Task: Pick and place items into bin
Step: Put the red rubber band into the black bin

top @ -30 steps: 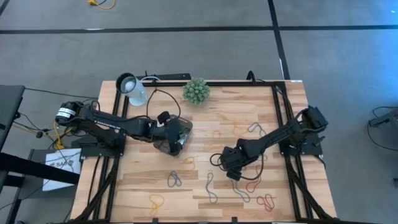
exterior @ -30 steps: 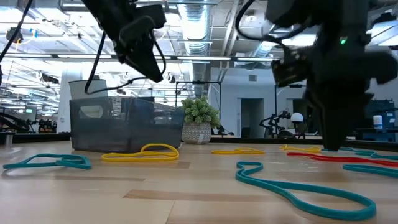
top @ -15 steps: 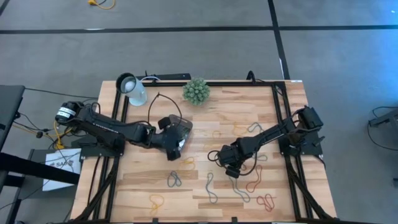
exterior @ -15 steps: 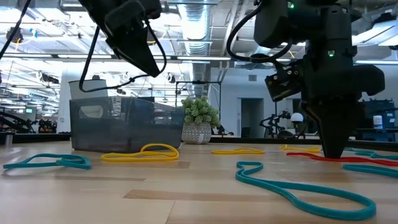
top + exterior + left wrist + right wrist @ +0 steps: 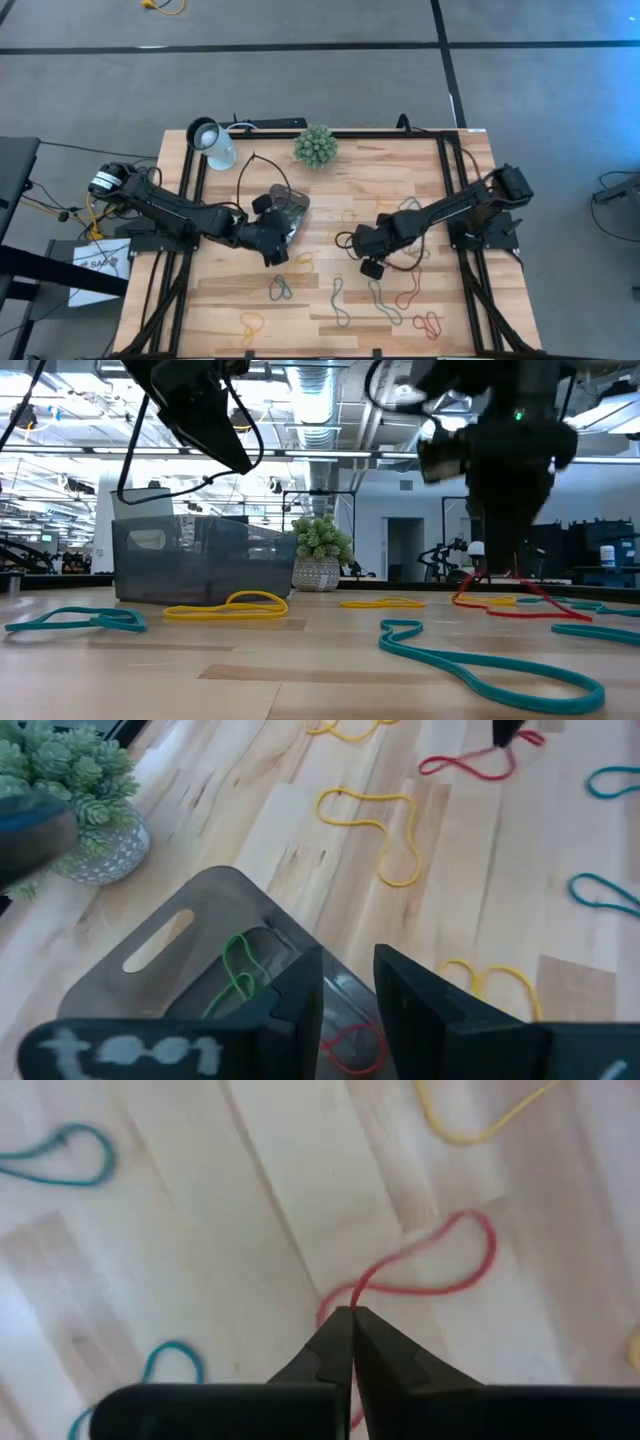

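Right pincer (image 5: 350,1312) pinches red loop (image 5: 440,1265), wrist view shows.

overhead, table-level, two wrist views

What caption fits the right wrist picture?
Right claw shut on a thin floppy red rubber loop, lifting it above the pale wooden table.

bare wood (image 5: 230,300) near front-left, plant (image 5: 316,146) behind bin (image 5: 287,212)
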